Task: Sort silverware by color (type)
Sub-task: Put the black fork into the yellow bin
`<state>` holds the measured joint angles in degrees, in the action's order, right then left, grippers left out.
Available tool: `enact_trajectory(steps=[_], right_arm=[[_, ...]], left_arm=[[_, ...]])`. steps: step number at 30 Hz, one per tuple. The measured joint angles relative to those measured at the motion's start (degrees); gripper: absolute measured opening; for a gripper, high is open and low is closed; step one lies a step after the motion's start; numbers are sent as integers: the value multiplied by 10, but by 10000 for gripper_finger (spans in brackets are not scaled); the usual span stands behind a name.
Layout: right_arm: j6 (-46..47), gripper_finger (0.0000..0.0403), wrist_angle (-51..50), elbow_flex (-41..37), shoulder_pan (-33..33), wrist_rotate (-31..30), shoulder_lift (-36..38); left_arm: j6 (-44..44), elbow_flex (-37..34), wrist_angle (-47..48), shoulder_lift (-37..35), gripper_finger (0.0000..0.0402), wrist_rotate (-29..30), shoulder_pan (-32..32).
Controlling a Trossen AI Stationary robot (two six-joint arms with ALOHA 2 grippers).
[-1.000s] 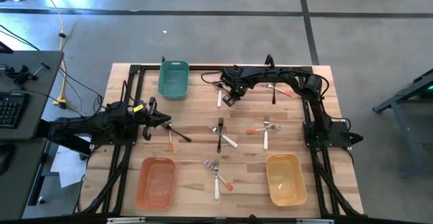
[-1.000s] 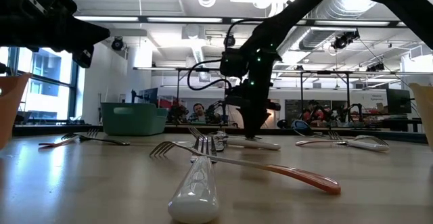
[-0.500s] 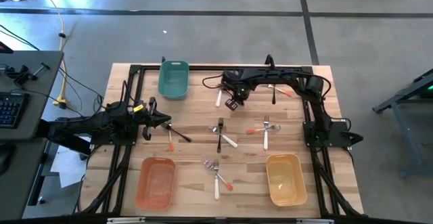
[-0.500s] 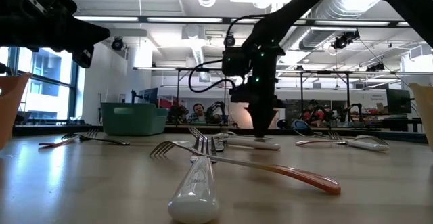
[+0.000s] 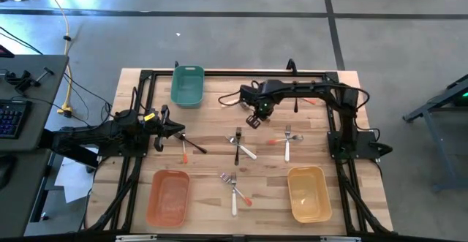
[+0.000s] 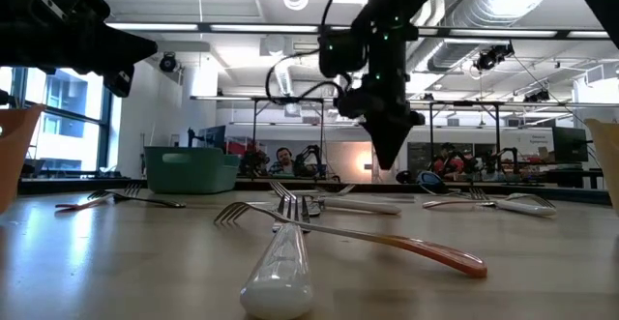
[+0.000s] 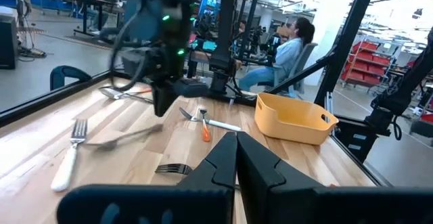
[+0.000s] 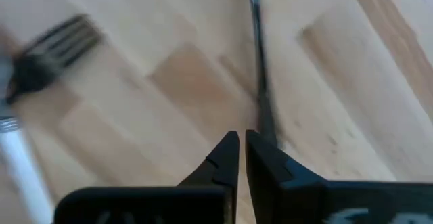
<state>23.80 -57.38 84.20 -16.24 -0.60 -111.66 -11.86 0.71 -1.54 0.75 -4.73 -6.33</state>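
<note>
- The right claw [image 8: 241, 143], raised off the wooden bench [image 8: 169, 75], is seen closed and empty, above a thin dark utensil [image 8: 259, 82].
- The left claw [image 7: 235, 149] is shut, empty.

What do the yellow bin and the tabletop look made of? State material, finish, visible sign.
Yellow bin: probably plastic, smooth, slightly glossy; one-piece moulded walls with a rolled rim and uniform colour.
Tabletop: wood, light butcher-block look; visible grain and jointed strips.

Bright, even light from ceiling strips at the low view's top; soft shadows on the table [image 5: 219, 125]. The right wrist view is heavily blurred, probably by motion; the nearest white fork [image 6: 279, 262] is out of focus.
</note>
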Motion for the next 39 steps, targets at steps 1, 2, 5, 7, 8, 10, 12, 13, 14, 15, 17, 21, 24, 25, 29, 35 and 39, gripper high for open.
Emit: enact_trajectory(steps=[1,2,5,7,8,10,12,13,14,15,17,21,24,25,29,35,39], right_arm=[[3,6,1,0,7,0,4],[8,3,-2,0,15,-3,7],[19,0,-1,0,35,-14,17],[22,2,0,0,44,-31,21],[21,3,3,0,48,-40,21],[17,7,18,0,52,-57,21],[3,16,42,0,48,-66,21],[-7,22,58,0,44,-66,21],[-18,30,74,0,39,-66,21],[-31,40,89,0,33,-66,20],[-58,61,115,0,18,-60,17],[-94,97,135,0,-12,-48,-2],[-110,111,133,0,-33,-40,-24],[-116,113,132,0,-39,-36,-32],[-131,114,133,0,-54,-21,-60],[-138,114,141,1,-58,-19,-85],[-138,112,142,2,-58,-19,-86]], left_arm=[[0,0,0,0,1,0,0],[0,0,0,0,1,0,0],[0,0,0,0,1,0,0],[0,0,0,0,1,0,0],[0,0,0,0,1,0,0],[0,0,0,0,1,0,0],[0,0,0,0,1,0,0],[0,0,0,0,1,0,0],[0,0,0,0,1,0,0],[0,0,0,0,1,0,0],[0,0,0,0,1,0,0],[0,0,0,0,1,0,0],[0,0,1,0,1,0,0],[0,0,0,0,1,0,0],[0,0,1,0,1,2,0],[0,0,1,0,1,3,0],[0,0,1,0,1,2,0]])
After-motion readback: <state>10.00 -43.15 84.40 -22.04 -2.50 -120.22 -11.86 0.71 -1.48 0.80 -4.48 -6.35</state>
